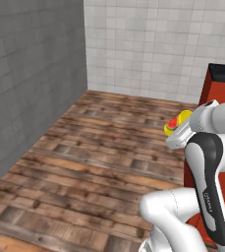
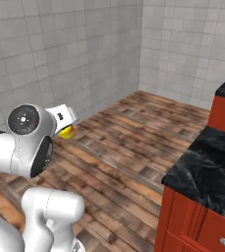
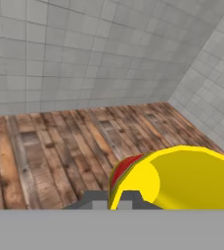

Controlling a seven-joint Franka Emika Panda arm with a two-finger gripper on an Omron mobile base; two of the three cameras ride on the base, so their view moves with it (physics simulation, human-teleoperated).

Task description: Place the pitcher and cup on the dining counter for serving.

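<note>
Gripping the cup (image 3: 182,178) (bright yellow, opaque, red pattern outside), gripper (image 3: 114,197) clamped on rim.

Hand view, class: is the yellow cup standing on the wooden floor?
No. The cup is up at the gripper, lying sideways across the view, with the floor far below it.

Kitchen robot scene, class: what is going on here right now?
The white robot arm is carrying the yellow cup in its shut gripper, held up in the air over the wooden floor. A red cabinet with a black marbled top stands to the right in the right base view. The cup has not been set on any surface yet, and tiled walls stand ahead.
</note>
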